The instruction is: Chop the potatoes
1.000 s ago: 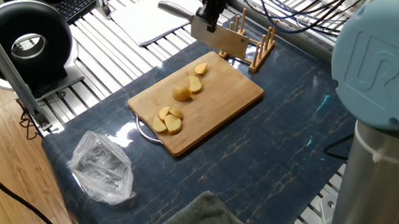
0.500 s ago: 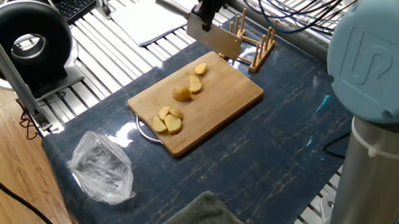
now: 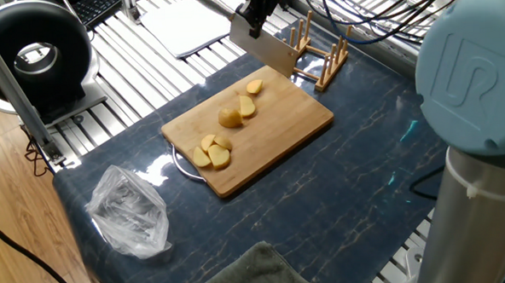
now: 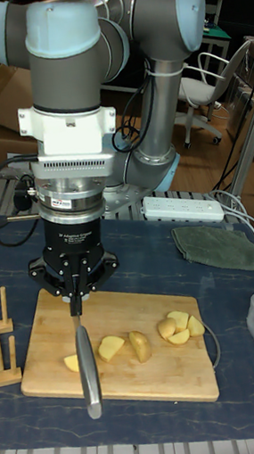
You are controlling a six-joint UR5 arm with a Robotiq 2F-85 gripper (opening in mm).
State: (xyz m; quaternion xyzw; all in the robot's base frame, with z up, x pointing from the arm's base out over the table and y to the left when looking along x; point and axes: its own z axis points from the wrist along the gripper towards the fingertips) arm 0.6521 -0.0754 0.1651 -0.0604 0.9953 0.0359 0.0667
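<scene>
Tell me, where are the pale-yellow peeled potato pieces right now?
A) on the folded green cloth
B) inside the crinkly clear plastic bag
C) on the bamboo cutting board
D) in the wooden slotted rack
C: the pale-yellow potato pieces all lie on top of the bamboo cutting board, while the gripper holds a knife above it.

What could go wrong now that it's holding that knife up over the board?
The knife hangs from the gripper by the top of its blade alone, so a hard chop might twist it in the grip. The potatoes are rounded and lie loose on the bamboo board, so a piece might roll or skid away under the blade. The wooden rack stands close to the blade, and a swing that way might clip it.
</scene>
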